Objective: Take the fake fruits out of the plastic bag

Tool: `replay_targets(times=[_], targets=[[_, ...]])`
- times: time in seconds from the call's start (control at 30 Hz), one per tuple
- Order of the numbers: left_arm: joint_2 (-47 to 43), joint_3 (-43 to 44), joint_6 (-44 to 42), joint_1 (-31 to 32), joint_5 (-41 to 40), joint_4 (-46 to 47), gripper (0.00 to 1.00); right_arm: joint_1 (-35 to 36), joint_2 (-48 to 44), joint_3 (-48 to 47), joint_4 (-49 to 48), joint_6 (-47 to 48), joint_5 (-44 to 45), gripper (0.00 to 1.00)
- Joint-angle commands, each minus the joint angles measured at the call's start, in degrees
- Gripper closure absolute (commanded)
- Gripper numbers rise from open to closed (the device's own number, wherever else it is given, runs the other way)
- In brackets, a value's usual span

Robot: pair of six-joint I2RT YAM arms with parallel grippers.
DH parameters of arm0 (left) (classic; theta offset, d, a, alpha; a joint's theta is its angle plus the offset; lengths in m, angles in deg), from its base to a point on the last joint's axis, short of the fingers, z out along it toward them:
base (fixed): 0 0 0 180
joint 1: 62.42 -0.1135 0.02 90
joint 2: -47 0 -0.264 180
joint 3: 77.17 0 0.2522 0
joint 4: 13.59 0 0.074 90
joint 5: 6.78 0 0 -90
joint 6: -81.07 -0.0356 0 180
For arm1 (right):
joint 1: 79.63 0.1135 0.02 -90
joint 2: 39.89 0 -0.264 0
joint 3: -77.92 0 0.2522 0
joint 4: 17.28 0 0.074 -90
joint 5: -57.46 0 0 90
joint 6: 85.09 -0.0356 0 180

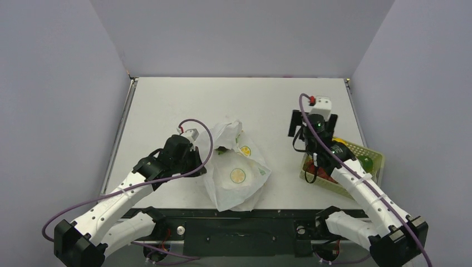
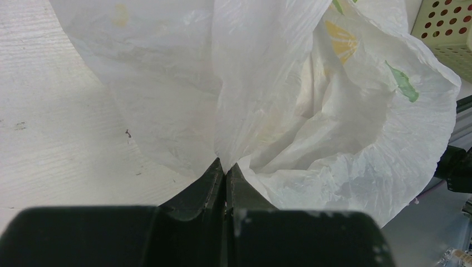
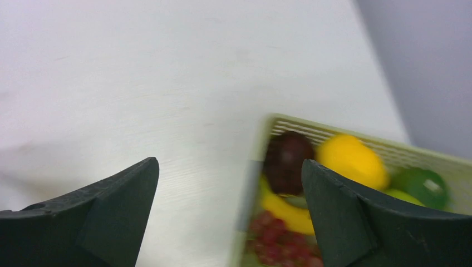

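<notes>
The plastic bag (image 1: 236,172) lies crumpled at the table's near middle, white with round yellow-green logos. My left gripper (image 1: 196,149) is shut on a fold of the bag's left edge; in the left wrist view the jaws (image 2: 225,167) pinch the thin plastic (image 2: 334,139). A small dark green shape (image 1: 222,149) shows at the bag's mouth. My right gripper (image 1: 313,123) is open and empty above the table just beyond the basket (image 1: 374,162). In the right wrist view, between its fingertips (image 3: 229,162), bare table shows. The basket holds a dark purple fruit (image 3: 286,158), a yellow lumpy piece (image 3: 350,161), a green fruit (image 3: 423,186), a banana (image 3: 284,211) and red grapes (image 3: 278,239).
The pale yellow-green perforated basket stands at the table's right edge, under my right forearm; its corner also shows in the left wrist view (image 2: 445,28). Grey walls enclose the table on three sides. The table's metal front rail (image 1: 239,228) runs just below the bag.
</notes>
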Motion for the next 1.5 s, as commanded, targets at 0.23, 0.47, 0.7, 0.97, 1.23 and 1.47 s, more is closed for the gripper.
replay_targets(times=[0.23, 0.47, 0.7, 0.97, 1.23, 1.47], targets=[[-0.9, 0.1, 0.8, -0.4, -0.6, 1.5, 1.0, 25.5, 7.0, 7.7, -32.3, 8.5, -38.8, 0.15], [-0.9, -0.2, 1.6, -0.5, 1.2, 2.0, 1.0, 31.2, 17.6, 5.8, -38.2, 11.4, -44.5, 0.21], [1.0, 2.2, 1.1, -0.6, 1.2, 2.6, 1.0, 32.8, 30.0, 5.6, -51.8, -1.1, -34.7, 0.17], [4.5, 3.8, 1.9, -0.6, 2.8, 4.7, 1.0, 32.8, 41.0, 3.9, -66.0, -23.5, -28.4, 0.19], [5.3, 4.2, 2.4, -0.6, 3.0, 5.4, 1.0, 32.0, 41.1, 5.2, -62.1, -29.7, -17.2, 0.26], [4.9, 4.2, 2.7, -0.6, 3.0, 5.3, 1.0, 31.9, 45.1, 2.1, -59.3, -30.9, -14.2, 0.42]])
